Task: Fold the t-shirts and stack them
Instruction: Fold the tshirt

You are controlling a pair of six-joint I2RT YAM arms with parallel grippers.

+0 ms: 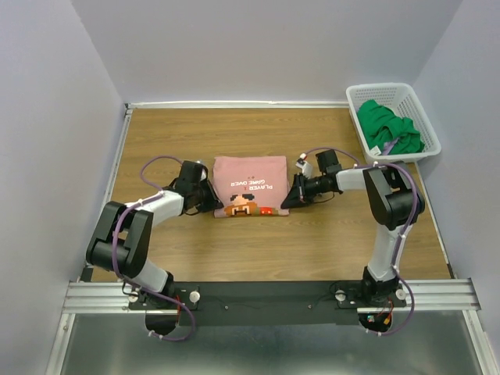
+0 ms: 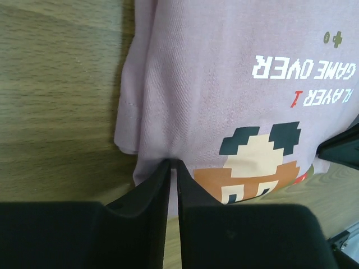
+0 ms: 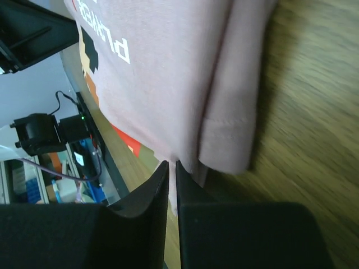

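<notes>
Wooden table (image 1: pixel 156 141), pink t-shirt (image 1: pixel 250 181) folded flat; left claw (image 2: pixel 173 163), right claw (image 3: pixel 171 163) each pinched tight on opposite side edges

I saw the dusty-pink t-shirt (image 1: pixel 250 181) folded into a rectangle, print up, flat at mid-counter (image 1: pixel 328 242). The bright green t-shirt (image 1: pixel 388 129) lay crumpled in the white basket (image 1: pixel 379 87), far right.
</notes>
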